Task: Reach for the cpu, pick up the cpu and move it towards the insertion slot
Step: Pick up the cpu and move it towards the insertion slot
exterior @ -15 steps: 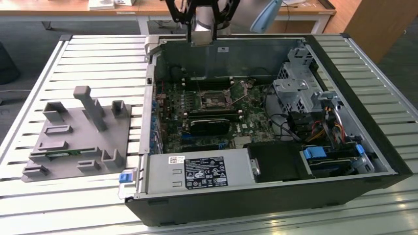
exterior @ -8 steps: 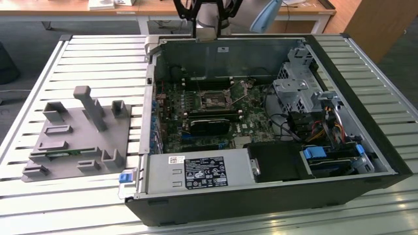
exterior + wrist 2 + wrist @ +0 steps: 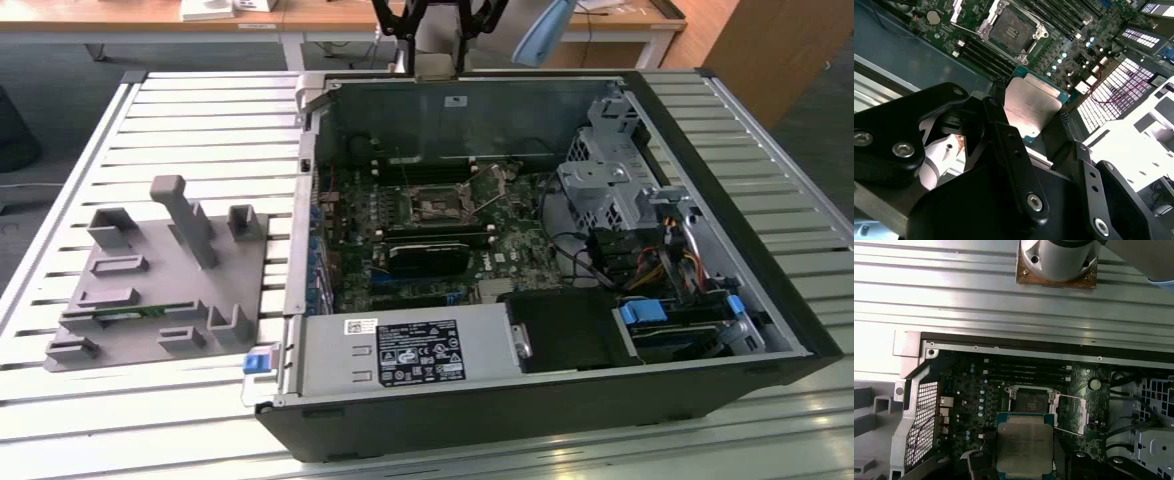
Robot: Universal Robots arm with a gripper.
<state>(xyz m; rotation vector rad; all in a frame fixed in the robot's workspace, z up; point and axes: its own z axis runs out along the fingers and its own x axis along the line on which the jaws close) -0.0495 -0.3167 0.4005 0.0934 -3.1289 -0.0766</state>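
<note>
My gripper [image 3: 1031,109] is shut on the cpu [image 3: 1030,102], a flat square chip with a silvery top plate and a thin blue-green rim. Its dark fingers [image 3: 999,97] press on two opposite edges. In the first wrist view the cpu [image 3: 1024,444] hangs in the gripper [image 3: 1025,462] above the motherboard, just short of the insertion slot [image 3: 1030,400]. The insertion slot [image 3: 1011,30] is a square socket with a silvery frame and a dark centre, and nothing sits in it. In the exterior view the arm [image 3: 441,25] stands over the back wall of the open computer case, with the insertion slot [image 3: 437,205] below it.
The socket's metal cover plate [image 3: 1074,412] is flipped open beside the slot. Memory slots [image 3: 1026,372], a power supply [image 3: 400,352] and a drive cage [image 3: 607,180] crowd the case. A grey parts fixture [image 3: 160,270] lies on the slatted table at the exterior view's left.
</note>
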